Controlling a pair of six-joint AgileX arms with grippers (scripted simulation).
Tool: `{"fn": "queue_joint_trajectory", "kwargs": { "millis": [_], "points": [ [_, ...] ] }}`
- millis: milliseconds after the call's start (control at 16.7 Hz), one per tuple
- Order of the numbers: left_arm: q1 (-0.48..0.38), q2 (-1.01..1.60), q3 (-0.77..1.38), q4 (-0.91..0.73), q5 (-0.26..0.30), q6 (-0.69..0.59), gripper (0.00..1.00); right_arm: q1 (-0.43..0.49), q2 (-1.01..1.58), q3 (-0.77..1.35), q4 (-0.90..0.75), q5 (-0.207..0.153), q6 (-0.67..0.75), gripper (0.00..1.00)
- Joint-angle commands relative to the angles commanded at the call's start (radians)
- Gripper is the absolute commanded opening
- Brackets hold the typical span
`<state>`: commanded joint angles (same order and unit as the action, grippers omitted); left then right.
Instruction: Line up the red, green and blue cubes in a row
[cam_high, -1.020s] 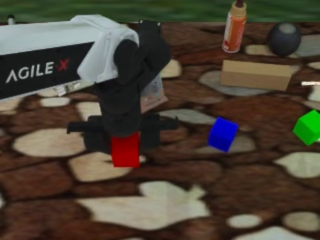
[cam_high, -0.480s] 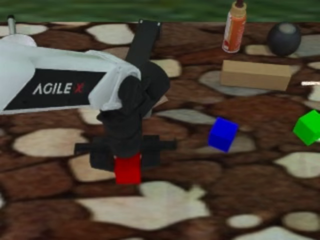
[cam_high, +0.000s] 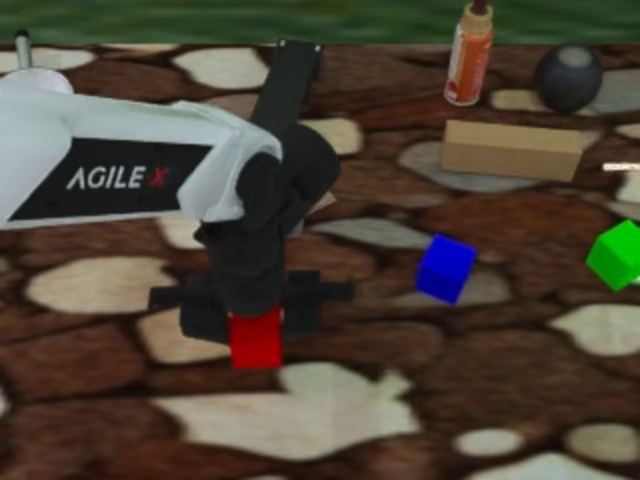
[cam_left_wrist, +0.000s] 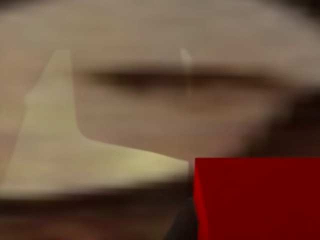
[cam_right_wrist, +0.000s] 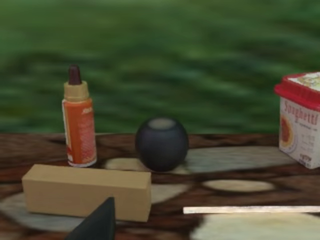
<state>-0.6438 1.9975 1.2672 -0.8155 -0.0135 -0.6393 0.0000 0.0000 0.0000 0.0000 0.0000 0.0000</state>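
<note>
Red cube (cam_high: 256, 338): you find it at the left-centre of the bench (cam_high: 330, 410), directly under the left arm's wrist; its upper part is hidden by the black claw body, and the lower part shows. In the left wrist view the red cube (cam_left_wrist: 257, 197) fills one corner, close to the lens.
Blue cube (cam_high: 446, 267): it sits right of centre, well apart from the red one, turned at a slight angle.
Green cube (cam_high: 616, 254): it sits at the right edge of the top view, right of the blue cube and apart from it.
Row: the 3 cubes lie spread across the bench, the red one a little nearer the front edge than the other 2.
Left claw (cam_high: 254, 312): it points down over the red cube, and its 2 fingers are clenched on that cube's sides.
Right claw: you cannot see it in the top view; whether it is released or clenched cannot be told.
Other things: at the back right stand an orange bottle (cam_high: 469, 55), a dark ball (cam_high: 568, 78) and a tan box (cam_high: 512, 150); the right wrist view also shows a red-lidded tub (cam_right_wrist: 301, 119).
</note>
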Motion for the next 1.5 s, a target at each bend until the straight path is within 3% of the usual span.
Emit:
{"fn": "queue_joint_trajectory", "kwargs": {
  "millis": [360,420,1020,1500],
  "points": [
    [0.0,0.0,0.0,0.0,0.0,0.0,0.98,0.0,0.0,0.0,0.0,0.0,0.0,1.0],
    [0.0,0.0,0.0,0.0,0.0,0.0,1.0,0.0,0.0,0.0,0.0,0.0,0.0,1.0],
    [-0.001,-0.006,0.014,-0.018,0.0,0.0,1.0,0.0,0.0,0.0,0.0,0.0,0.0,1.0],
    [0.016,-0.101,0.155,-0.255,-0.001,-0.006,1.0,0.0,0.0,0.0,0.0,0.0,0.0,1.0]
  ]
}}
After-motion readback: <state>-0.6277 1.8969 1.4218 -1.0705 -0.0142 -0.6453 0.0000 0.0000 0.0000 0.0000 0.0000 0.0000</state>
